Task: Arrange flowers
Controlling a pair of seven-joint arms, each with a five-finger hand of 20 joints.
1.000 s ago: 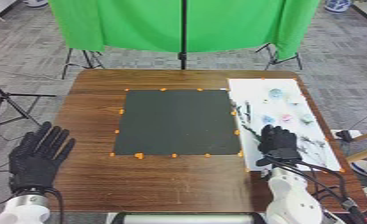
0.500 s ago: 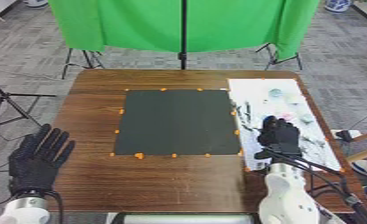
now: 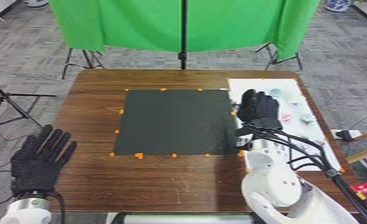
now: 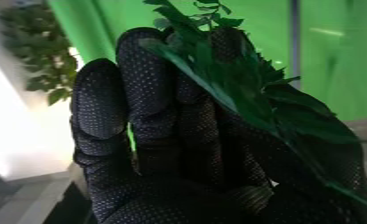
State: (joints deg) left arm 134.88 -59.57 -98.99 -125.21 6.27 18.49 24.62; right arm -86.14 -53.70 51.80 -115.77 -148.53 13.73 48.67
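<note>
Right hand [image 3: 261,109] has moved forward and left, sprig [image 4: 242,95] pinched between thumb and fingers. Flowers [image 3: 287,118] to its right. Pick looks done; next likely placing on mat [image 3: 175,122], just left of it.

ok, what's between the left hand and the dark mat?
Head view: brown wooden tabletop between left hand and dark mat, plus small orange marks along the mat's edge.

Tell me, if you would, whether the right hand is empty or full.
Full: the right wrist view shows a green leafy sprig lying across the fingers and thumb of the right hand.
</note>
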